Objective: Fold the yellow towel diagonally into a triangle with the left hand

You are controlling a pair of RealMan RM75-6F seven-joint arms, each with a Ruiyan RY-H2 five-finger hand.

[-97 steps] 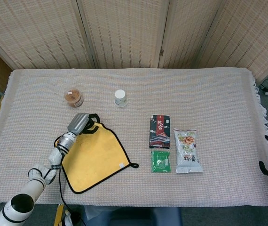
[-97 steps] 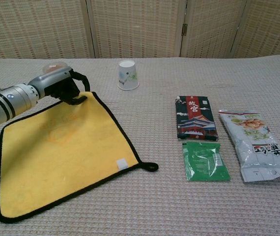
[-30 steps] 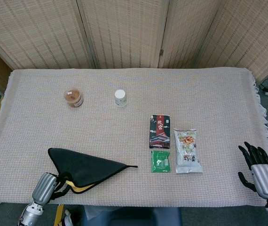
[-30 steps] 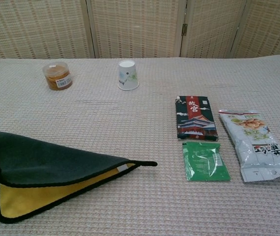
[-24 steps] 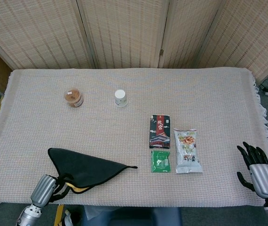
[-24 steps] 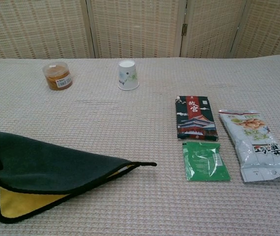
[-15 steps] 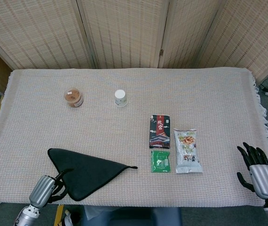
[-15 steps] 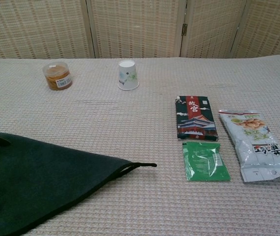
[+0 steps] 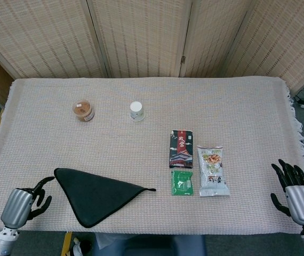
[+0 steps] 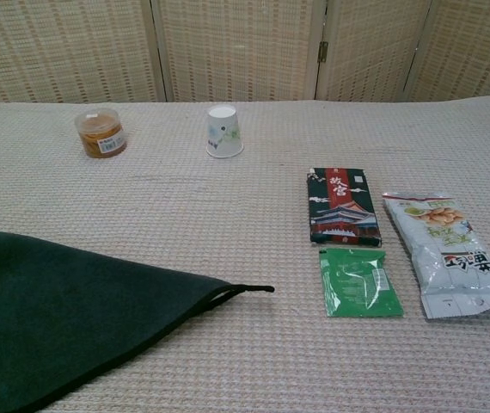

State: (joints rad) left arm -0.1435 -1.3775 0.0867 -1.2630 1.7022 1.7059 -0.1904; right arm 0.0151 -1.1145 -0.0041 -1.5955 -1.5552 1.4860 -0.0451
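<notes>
Towel (image 9: 96,194) lies flat on table (image 9: 152,106) as a dark triangle, yellow side folded in, well left of green packet (image 9: 182,183): fold looks done. Left robot hand (image 9: 26,200), just left of towel, released, empty. Right robot hand (image 9: 296,191), far right of packet, open, idle.

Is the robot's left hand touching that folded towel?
Apart. The head view shows bare tablecloth between the left hand and the folded towel.

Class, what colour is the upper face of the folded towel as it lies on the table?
Dark green, almost black, with a black edge; the folded towel shows it best in the chest view.
</notes>
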